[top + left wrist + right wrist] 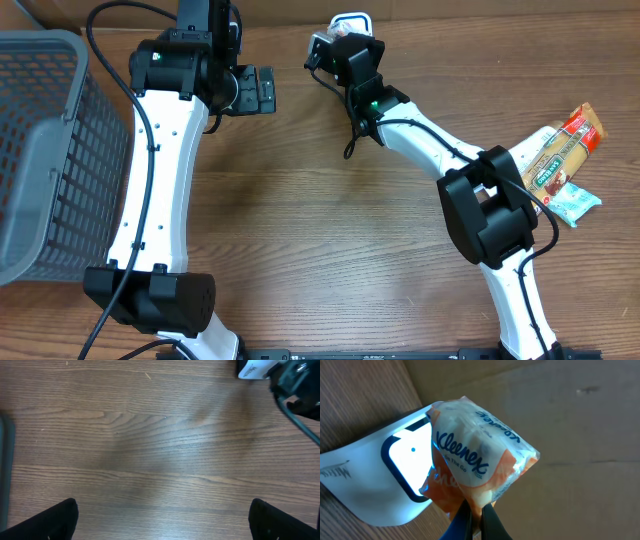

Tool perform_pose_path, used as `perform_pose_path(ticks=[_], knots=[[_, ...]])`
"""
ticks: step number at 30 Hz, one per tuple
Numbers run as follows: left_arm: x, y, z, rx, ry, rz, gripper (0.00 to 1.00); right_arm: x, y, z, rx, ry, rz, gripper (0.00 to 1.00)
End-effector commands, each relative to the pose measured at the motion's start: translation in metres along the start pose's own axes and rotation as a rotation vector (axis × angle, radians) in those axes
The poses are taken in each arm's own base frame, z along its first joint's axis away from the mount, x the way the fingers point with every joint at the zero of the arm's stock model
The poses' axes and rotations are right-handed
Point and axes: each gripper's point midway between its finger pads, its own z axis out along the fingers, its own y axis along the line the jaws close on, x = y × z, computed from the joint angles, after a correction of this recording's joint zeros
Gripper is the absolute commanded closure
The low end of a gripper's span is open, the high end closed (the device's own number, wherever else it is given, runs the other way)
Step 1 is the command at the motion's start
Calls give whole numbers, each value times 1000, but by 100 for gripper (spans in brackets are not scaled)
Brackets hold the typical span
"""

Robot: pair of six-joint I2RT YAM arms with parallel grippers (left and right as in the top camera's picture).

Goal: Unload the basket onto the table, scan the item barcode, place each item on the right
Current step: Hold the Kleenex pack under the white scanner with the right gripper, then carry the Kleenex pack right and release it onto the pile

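Right tool (477, 517) pinches Kleenex pack (480, 462) by 1 lower edge at scanner (380, 490) | light, soft, slick film, likely sags; safest hold is the seam | left tool (165, 522) spread, empty

The brand name "Kleenex" runs in dark blue letters across the white and orange tissue pack (480, 467), with the smaller line "On The Go" just beneath it, as seen from the right wrist camera. A paler print along the pack's upper edge appears to repeat the name. A slanted dark logo on the white housing of the scanner (365, 495) behind it is cut by the frame and cannot be read for certain. Lettering on the snack wrappers (565, 150) in the overhead view is too small to read.
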Motion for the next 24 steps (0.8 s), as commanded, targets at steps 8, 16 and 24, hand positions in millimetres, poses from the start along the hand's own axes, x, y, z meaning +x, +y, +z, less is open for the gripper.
perform_pose_path(ticks=[8, 16, 24], knots=[[1, 3, 4, -12, 8, -8, 0, -1, -13, 0, 38, 6, -44, 96], [1, 3, 4, -12, 8, -8, 0, -9, -59, -24, 99, -15, 112, 96], [1, 3, 4, -12, 8, -8, 0, -10, -124, -144, -179, -106, 540, 96]])
